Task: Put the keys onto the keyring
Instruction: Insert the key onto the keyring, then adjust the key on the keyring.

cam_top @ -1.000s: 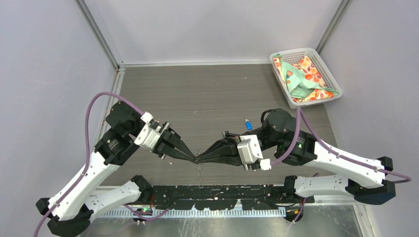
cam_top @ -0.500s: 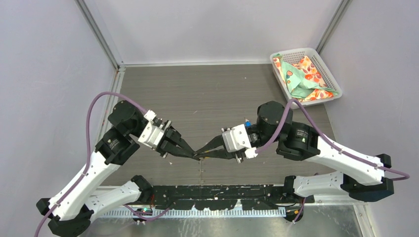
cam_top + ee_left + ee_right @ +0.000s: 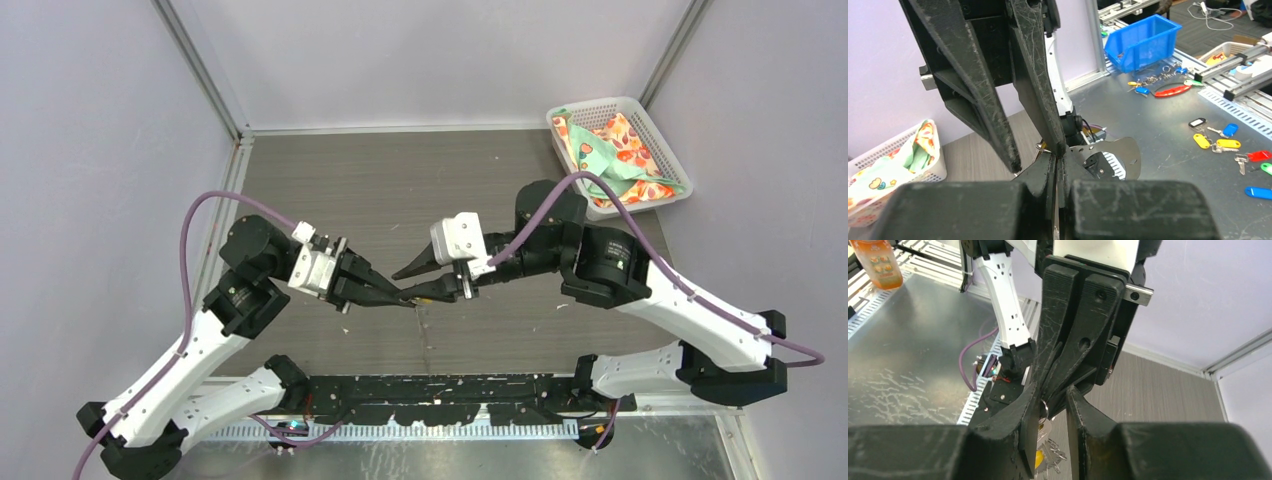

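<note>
basket [image 3: 640, 206] hugs far-right corner; left tool [image 3: 407, 299] central

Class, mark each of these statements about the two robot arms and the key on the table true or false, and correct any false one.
1. The right gripper has its fingers apart. True.
2. The left gripper is wide open. False: it is shut, with the small metal keyring at its tips.
3. The white basket at the far right of the table holds a patterned cloth. True.
4. The yellow key lies in the basket. False: it hangs just below the keyring, where the two grippers meet near the middle of the table.
</note>
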Available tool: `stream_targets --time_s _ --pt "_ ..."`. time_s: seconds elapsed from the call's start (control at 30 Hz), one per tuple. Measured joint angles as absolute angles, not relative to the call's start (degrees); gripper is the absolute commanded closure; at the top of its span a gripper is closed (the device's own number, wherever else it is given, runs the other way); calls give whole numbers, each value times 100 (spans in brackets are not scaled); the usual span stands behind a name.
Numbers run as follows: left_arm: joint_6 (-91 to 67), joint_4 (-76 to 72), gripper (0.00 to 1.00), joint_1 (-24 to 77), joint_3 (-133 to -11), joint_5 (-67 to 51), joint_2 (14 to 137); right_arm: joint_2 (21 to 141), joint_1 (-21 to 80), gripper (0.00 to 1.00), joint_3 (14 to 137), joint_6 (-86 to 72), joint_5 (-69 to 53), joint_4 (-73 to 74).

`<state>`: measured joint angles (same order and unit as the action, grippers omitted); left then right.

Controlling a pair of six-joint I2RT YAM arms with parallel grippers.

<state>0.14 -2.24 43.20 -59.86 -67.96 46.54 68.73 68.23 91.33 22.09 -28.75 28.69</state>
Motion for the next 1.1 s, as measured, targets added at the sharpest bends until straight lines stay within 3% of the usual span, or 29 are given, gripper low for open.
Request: stream_targets --time_s 0.33,0.67,0.87,1.0,1.1 --pt "-351 -867 100 4300 -5529 -6222 4506 7419 6108 64 9977 1907 -3798 3774" --pt "-878 -1577 100 4355 -5478 -5953 4283 7502 5710 42 10405 1470 -3382 3903" --pt "-1074 -1973 100 4357 -5478 -5332 4263 6987 5649 41 10392 967 -2707 3852" --pt "-1186 -2032 100 4366 -5487 -4700 4250 6263 5649 50 10055 602 -2556 3516" --pt "-1271 -2038 100 4366 -5520 -4388 4250 5913 5649 51 9721 276 -2720 3194"
